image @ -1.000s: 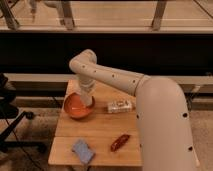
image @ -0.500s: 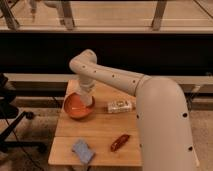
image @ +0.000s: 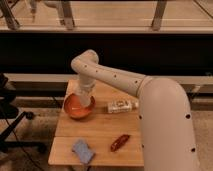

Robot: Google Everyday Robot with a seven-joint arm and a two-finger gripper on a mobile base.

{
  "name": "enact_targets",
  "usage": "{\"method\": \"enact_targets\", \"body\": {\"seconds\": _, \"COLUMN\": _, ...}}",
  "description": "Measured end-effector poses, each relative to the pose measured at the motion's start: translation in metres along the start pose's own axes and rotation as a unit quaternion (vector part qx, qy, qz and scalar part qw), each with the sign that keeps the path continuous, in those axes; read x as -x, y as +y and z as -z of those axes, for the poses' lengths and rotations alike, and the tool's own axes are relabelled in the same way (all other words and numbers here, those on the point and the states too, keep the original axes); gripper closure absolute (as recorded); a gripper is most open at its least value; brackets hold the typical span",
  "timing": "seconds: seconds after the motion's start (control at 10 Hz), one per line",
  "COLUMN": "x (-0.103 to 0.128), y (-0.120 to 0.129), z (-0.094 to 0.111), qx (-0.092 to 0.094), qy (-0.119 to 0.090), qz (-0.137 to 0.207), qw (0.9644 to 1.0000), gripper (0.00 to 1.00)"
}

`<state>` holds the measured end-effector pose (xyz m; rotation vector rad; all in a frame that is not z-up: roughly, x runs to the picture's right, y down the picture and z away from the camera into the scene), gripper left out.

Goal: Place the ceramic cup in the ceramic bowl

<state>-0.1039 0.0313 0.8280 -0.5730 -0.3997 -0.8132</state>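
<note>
The gripper (image: 84, 101) stays above the ceramic bowl (image: 73, 106); nothing has visibly shifted.

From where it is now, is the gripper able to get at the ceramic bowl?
Probably yes: the gripper hangs right over the ceramic bowl, and nothing shows between them.

- We have one camera only, so no second view shares the scene.
- We look from high behind the arm (image: 150, 95), down and forward onto the desk (image: 100, 132).
- Close in, the claw (image: 84, 102) sits over the ceramic bowl (image: 78, 106) at left-centre.
- Beyond the desk, railings cross the top.
</note>
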Motion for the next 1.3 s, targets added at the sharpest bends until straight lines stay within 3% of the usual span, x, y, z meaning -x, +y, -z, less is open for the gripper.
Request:
{"method": "enact_targets", "body": {"seconds": 0.1, "x": 0.007, "y": -0.002, "z": -0.002, "qx": -0.002, "qy": -0.023, "qz": 0.055, "qw": 0.9982, "gripper": 0.42}}
{"method": "enact_targets", "body": {"seconds": 0.3, "x": 0.023, "y": -0.009, "z": -0.006, "qx": -0.001, "qy": -0.053, "qz": 0.135, "qw": 0.9894, "gripper": 0.24}}
{"method": "enact_targets", "body": {"seconds": 0.5, "x": 0.030, "y": -0.008, "z": -0.007, "qx": -0.001, "qy": -0.055, "qz": 0.161, "qw": 0.9855, "gripper": 0.20}}
{"method": "enact_targets", "body": {"seconds": 0.8, "x": 0.033, "y": -0.010, "z": -0.008, "qx": -0.007, "qy": -0.050, "qz": 0.170, "qw": 0.9841, "gripper": 0.20}}
{"method": "enact_targets", "body": {"seconds": 1.0, "x": 0.033, "y": -0.010, "z": -0.005, "qx": -0.019, "qy": -0.028, "qz": 0.160, "qw": 0.9866, "gripper": 0.20}}
{"method": "enact_targets", "body": {"seconds": 1.1, "x": 0.029, "y": -0.007, "z": 0.003, "qx": -0.046, "qy": -0.009, "qz": 0.127, "qw": 0.9908, "gripper": 0.20}}
{"method": "enact_targets", "body": {"seconds": 1.3, "x": 0.015, "y": 0.003, "z": 0.015, "qx": -0.086, "qy": 0.017, "qz": 0.065, "qw": 0.9941, "gripper": 0.20}}
